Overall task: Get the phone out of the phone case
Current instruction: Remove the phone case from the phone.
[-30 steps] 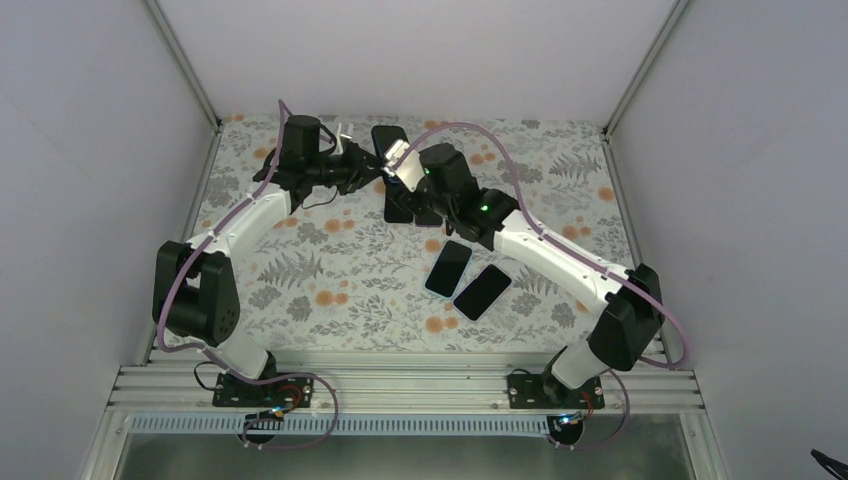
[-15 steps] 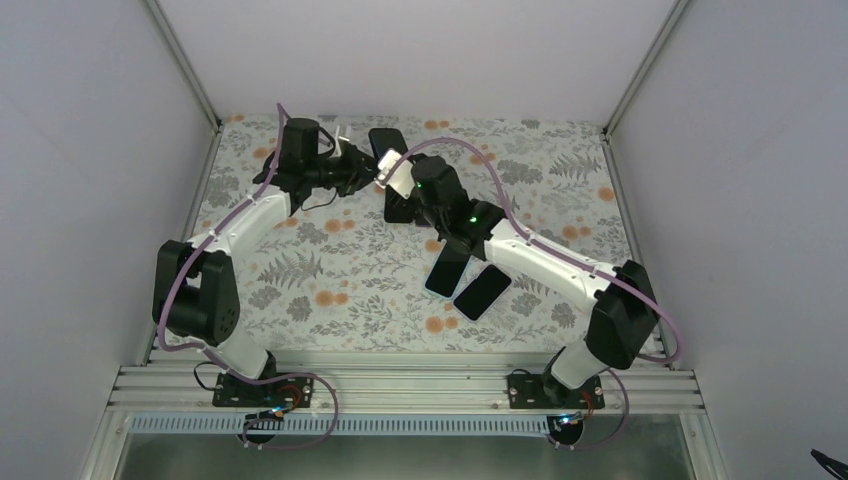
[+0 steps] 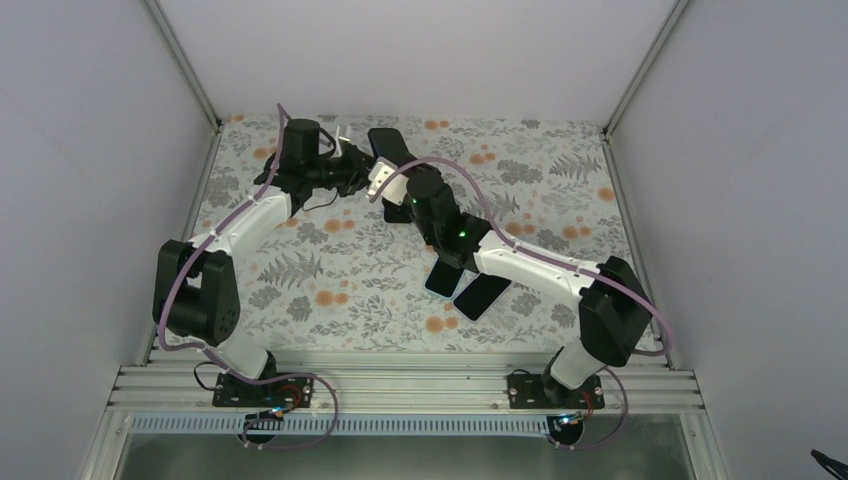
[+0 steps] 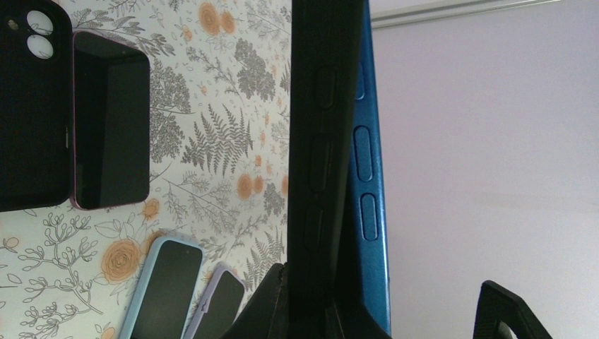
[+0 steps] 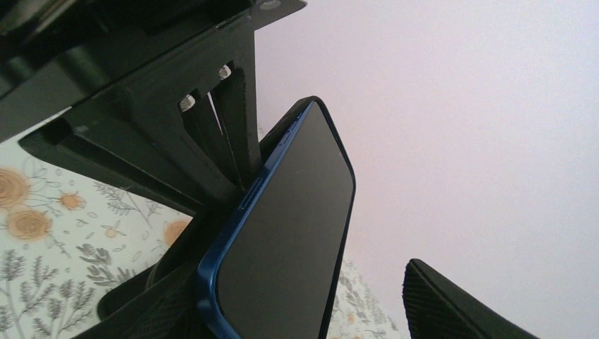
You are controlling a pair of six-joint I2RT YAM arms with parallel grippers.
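My left gripper (image 3: 358, 170) is held up at the back of the table. It looks shut on the black phone case (image 4: 325, 141), one finger outside its back and one inside. The blue phone (image 4: 369, 162) stands partly peeled away from the case, still seated at the top. In the top view the pair (image 3: 388, 148) rises just beyond the left gripper. My right gripper (image 5: 304, 311) is open around the phone (image 5: 282, 240). The phone's back rests by one finger, and the other finger (image 5: 452, 304) stands well clear of the screen.
On the floral mat lie a loose black case (image 4: 32, 106) beside a dark phone (image 4: 109, 120). Two more cased phones, light blue (image 4: 166, 289) and lilac (image 4: 219, 304), lie under the right forearm (image 3: 482, 292). White walls enclose the table.
My right arm has turned its open gripper at the phone held by the left gripper. The left arm has barely moved.
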